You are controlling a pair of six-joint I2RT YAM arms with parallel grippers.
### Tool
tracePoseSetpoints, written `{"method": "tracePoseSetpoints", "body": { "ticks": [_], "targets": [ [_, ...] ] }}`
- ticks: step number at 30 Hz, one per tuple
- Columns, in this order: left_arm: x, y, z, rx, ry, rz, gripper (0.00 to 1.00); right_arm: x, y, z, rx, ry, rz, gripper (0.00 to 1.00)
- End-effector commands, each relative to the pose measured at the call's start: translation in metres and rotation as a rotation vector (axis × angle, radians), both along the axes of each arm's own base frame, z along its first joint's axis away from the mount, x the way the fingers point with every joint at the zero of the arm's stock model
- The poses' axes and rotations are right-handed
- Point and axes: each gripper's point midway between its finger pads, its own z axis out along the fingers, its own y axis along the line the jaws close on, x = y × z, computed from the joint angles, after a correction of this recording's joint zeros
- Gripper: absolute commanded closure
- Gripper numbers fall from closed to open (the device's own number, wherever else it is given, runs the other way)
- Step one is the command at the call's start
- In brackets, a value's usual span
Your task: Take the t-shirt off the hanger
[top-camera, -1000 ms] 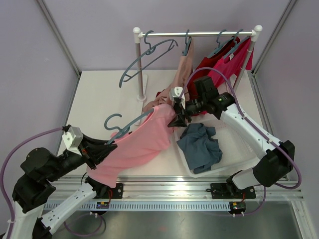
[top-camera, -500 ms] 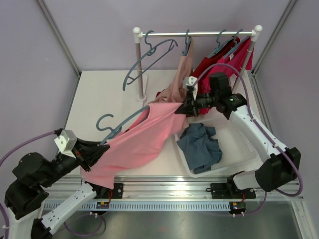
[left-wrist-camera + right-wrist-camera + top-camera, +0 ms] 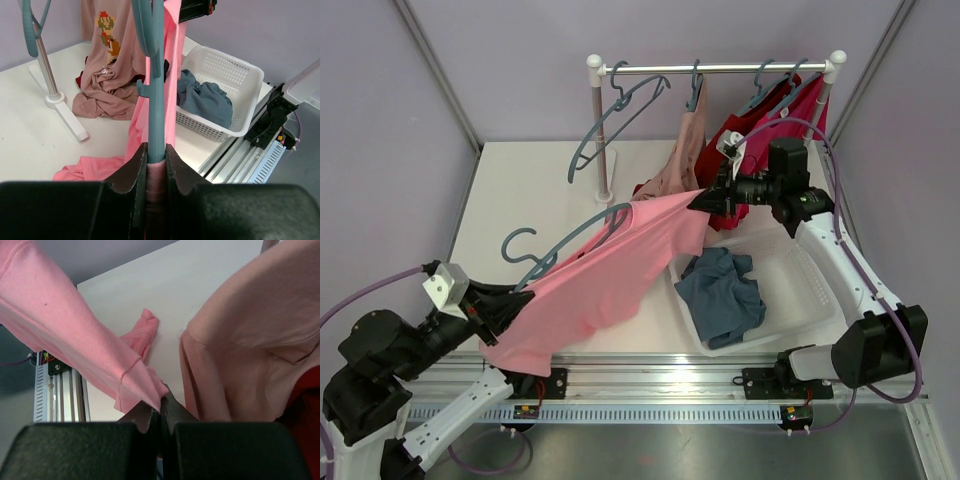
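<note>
A pink t-shirt hangs on a grey-blue hanger stretched diagonally between my two arms. My left gripper is shut on the hanger's lower arm together with a fold of the shirt; in the left wrist view the hanger rises from between the jaws with the shirt behind it. My right gripper is shut on the end of the shirt's sleeve and holds it up and to the right; the right wrist view shows the pink cloth pinched at the fingertips.
A rack at the back holds an empty grey hanger, a tan shirt and red shirts. A white basket at the right holds a blue garment.
My right gripper has pulled the shirt's sleeve up and to the right toward the rack. The left gripper has drawn the hanger slightly left, so the shirt is stretched longer along the hanger.
</note>
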Motion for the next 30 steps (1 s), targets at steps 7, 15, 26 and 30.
{"method": "tracePoseSetpoints", "body": {
  "ticks": [7,15,26,30],
  "targets": [
    [-0.026,0.038,0.062,-0.194,-0.189,0.065,1.00,0.060,-0.030,-0.019,-0.028,0.063,-0.235,1.00],
    [-0.030,0.038,0.083,-0.251,-0.246,0.023,1.00,0.065,-0.035,-0.021,-0.052,0.057,-0.268,1.00],
    [-0.036,0.062,0.086,-0.349,-0.252,0.048,1.00,0.077,-0.039,-0.024,-0.060,0.063,-0.323,1.00],
    [-0.028,0.056,0.082,-0.335,-0.241,0.054,1.00,0.065,-0.031,-0.027,-0.048,0.066,-0.240,1.00]
  ]
}}
